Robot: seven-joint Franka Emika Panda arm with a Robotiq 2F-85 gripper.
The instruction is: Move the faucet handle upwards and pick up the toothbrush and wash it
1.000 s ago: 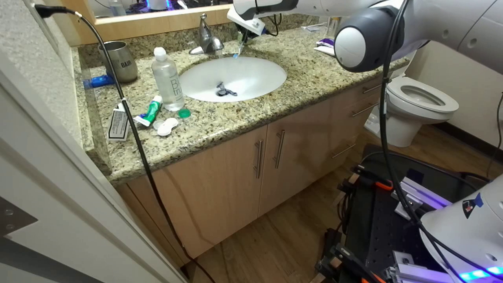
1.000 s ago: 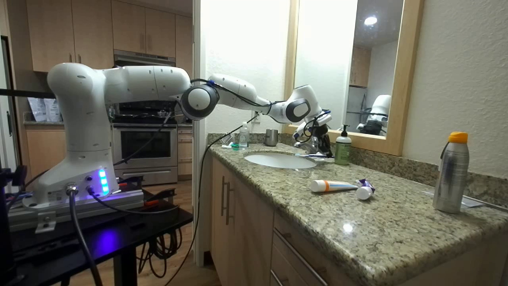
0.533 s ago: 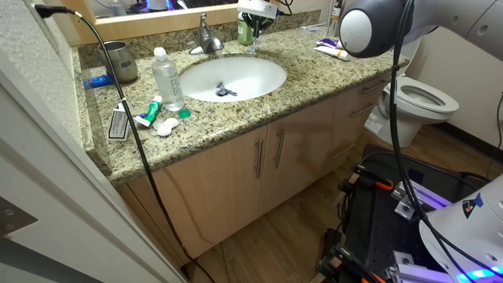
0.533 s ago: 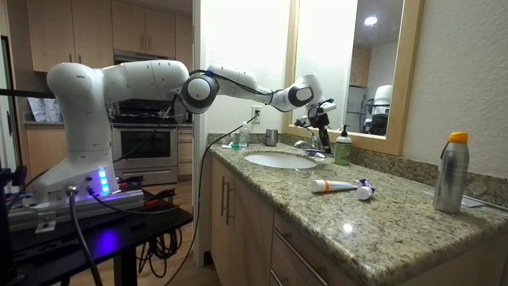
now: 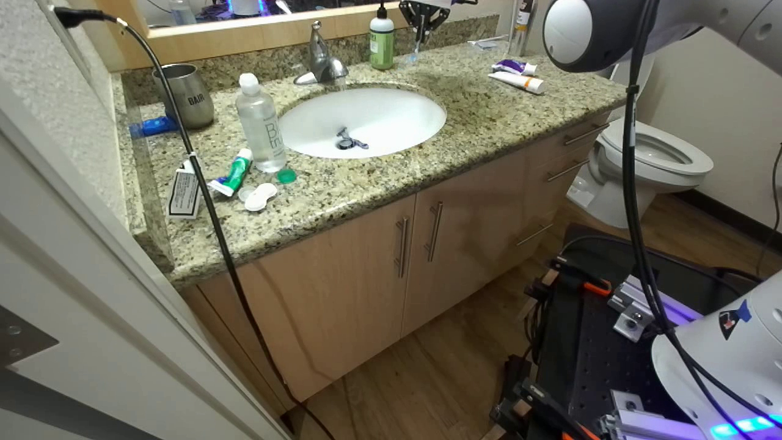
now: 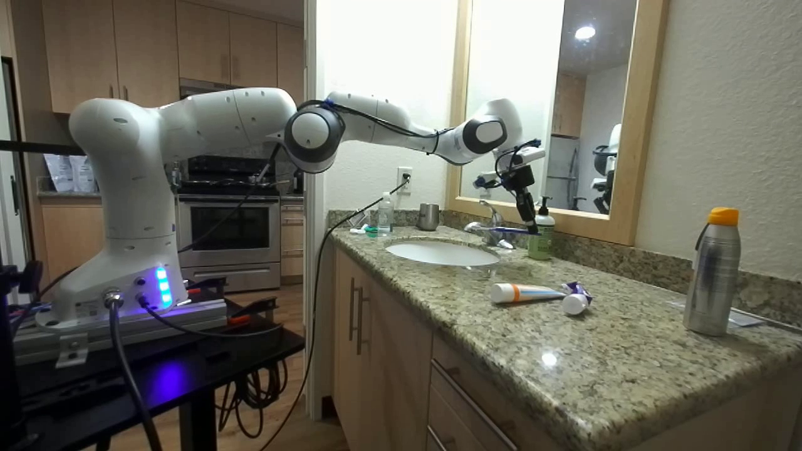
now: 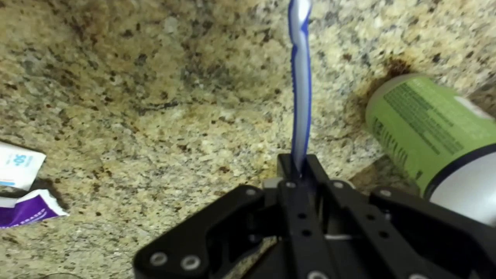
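Note:
The faucet handle is a small silvery lever atop the metal faucet behind the white oval basin. It also shows in an exterior view. A thin stream seems to fall from the spout. My gripper is shut on a blue, translucent toothbrush, which points away from the fingertips in the wrist view. In both exterior views the gripper holds the toothbrush above the counter, beside the basin and near the green soap bottle. The toothbrush's held end is hidden between the fingers.
The green soap bottle stands close to the gripper, by the backsplash. White and purple tubes lie further along the counter. A clear bottle, a metal mug and a green tube stand or lie at the basin's far side.
My gripper has risen and moved away from the faucet and basin with the toothbrush, past the soap bottle. The faucet and counter items have not moved.

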